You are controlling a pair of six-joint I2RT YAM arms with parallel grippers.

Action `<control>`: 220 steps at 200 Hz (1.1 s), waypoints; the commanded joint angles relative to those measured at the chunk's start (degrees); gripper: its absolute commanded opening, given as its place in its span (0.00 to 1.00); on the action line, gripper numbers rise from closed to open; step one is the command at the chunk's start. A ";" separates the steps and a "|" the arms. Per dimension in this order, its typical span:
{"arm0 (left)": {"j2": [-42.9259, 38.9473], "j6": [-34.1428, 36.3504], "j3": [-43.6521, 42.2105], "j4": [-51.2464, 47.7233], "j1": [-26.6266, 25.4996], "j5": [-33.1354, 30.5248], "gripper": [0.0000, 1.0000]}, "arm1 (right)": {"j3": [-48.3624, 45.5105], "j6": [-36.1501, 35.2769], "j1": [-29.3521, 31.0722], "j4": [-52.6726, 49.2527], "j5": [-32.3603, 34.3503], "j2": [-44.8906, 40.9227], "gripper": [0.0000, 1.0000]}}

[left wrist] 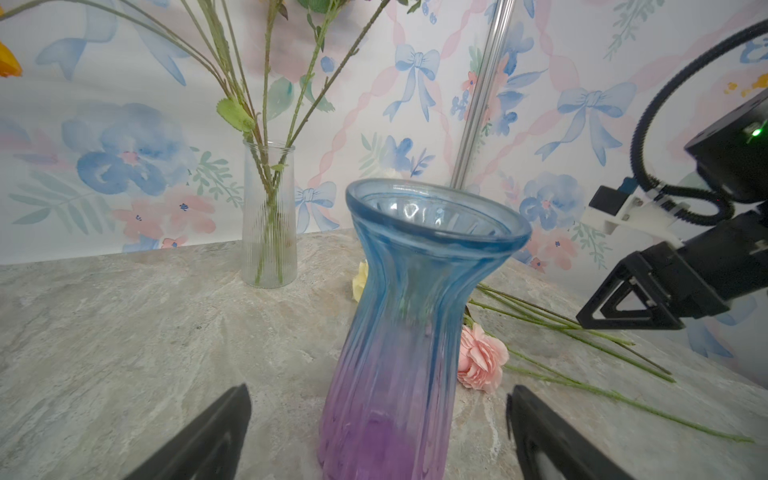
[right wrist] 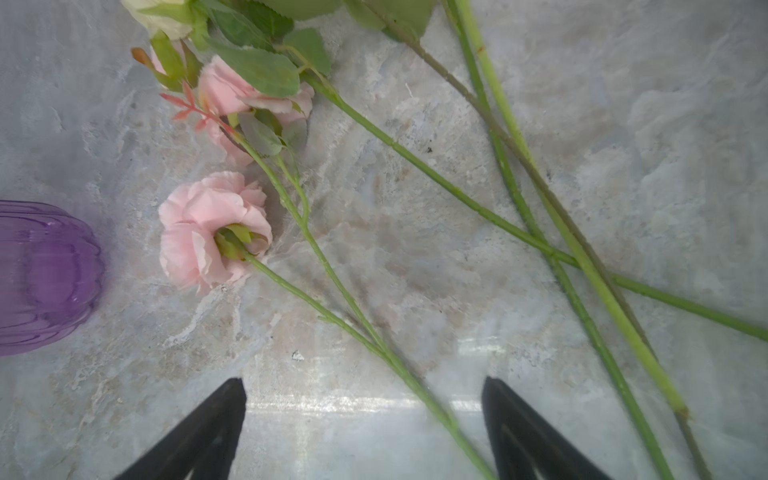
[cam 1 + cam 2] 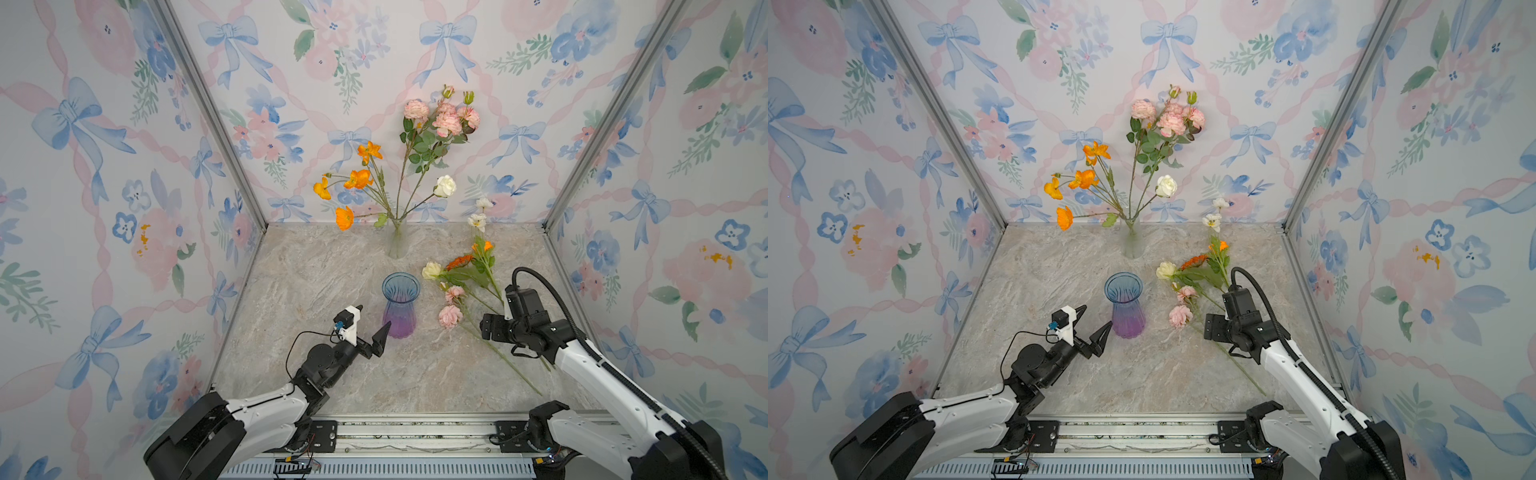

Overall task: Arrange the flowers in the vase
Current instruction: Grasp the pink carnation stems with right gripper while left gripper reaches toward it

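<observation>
Top views: 2 vases on the counter (image 3: 291,332). The clear ribbed vase (image 3: 397,243) stands upright at the back. It holds 4 orange poppies (image 3: 359,178), 1 white rose (image 3: 445,185) and 1 pink ruffled cluster (image 3: 446,118).

The blue-purple vase (image 3: 400,307) is mid-counter, upright, nothing in it. The loose flowers (image 3: 467,276) lie flat in a pile to its right, apart from it. They are 1 cream rose (image 3: 432,270), 2 pink blooms (image 3: 450,316), 2 orange heads (image 3: 459,262) and 2 small white blooms (image 3: 478,220) at the far end. The stems cross each other, so the stem count is unclear.

The left tool (image 3: 373,318) is open, raised, just left of the blue-purple vase. In the left wrist view the vase base sits between its fingers (image 1: 224,424), with a gap on each side.

The right tool (image 2: 365,386) is open and points down over the loose stems. One pink bloom's stem (image 2: 316,249) runs between its fingers; I can't tell whether it touches them. That bloom lies just past the fingertips, between the tool and the blue-purple vase.
</observation>
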 commanded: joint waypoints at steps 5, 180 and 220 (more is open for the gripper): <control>-12.43 -8.69 6.04 -32.73 -0.67 -2.52 0.98 | 0.40 0.75 0.66 -4.26 -1.91 2.56 0.81; 16.20 39.19 58.90 -63.11 -11.57 29.20 0.98 | 3.03 0.43 2.99 -6.70 5.02 20.04 0.44; 16.18 40.09 54.70 -62.75 -11.92 22.74 0.98 | 4.00 -0.52 2.36 -6.80 3.71 22.83 0.36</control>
